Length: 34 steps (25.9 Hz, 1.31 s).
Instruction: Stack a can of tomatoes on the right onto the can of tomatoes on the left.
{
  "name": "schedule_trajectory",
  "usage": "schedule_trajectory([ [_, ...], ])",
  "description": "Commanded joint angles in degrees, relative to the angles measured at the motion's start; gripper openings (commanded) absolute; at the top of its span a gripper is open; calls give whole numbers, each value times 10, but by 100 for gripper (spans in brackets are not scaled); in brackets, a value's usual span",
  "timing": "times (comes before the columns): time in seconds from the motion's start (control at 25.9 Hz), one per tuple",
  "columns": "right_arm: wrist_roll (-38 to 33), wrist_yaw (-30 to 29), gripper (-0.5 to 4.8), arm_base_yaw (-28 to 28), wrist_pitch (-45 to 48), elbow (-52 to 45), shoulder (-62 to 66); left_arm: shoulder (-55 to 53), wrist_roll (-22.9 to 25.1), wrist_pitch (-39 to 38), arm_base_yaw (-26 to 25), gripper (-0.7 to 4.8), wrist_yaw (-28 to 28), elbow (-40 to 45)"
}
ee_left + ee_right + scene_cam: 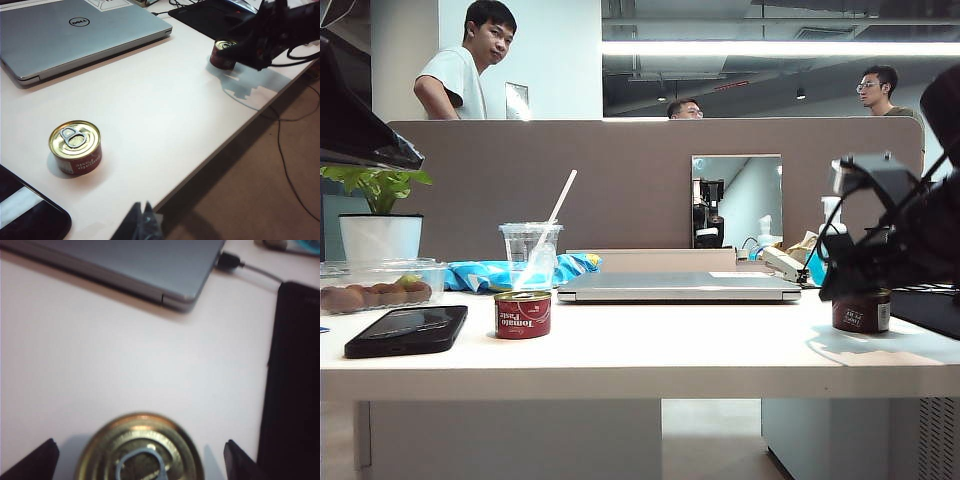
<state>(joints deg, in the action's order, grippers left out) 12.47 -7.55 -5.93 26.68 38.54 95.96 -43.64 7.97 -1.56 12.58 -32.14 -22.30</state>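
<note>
The counter (650,350) carries both cans. The right hand (140,460) hangs low over the right can (140,450), fingers spread wide either side, gripping nothing. The left can (75,147) stands apart near the phone. The left hand (142,225) shows only dark fingertips; it is shut on nothing.

The exterior camera sat low, near the table (650,350) edge's height, and faced level across it toward the closed laptop (678,287). The left wrist camera looked down from high and well back, with the laptop (75,35) beyond both cans. The right wrist camera hung close above the right can (140,450), facing the laptop's corner (185,297). All three shared the laptop and right can (861,311); the left can (522,314) appeared in the exterior and left wrist views (75,147).
</note>
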Motion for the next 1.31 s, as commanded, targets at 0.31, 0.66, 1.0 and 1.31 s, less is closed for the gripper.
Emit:
schedule_trajectory([
  [0.31, -21, -14, 386, -1, 37, 3, 39, 2, -1, -1, 0, -5, -2, -3],
  [0.66, -44, -16, 246, -1, 62, 3, 57, 2, 0, -10, 0, -5, -1, -3],
  [1.0, -69, -108, 197, -50, 59, 62, 61, 2, -1, -21, 0, -5, 69, -6],
  [1.31, -62, -122, 197, -196, 27, 213, 104, 2, 0, -23, 0, -5, 112, -8],
])
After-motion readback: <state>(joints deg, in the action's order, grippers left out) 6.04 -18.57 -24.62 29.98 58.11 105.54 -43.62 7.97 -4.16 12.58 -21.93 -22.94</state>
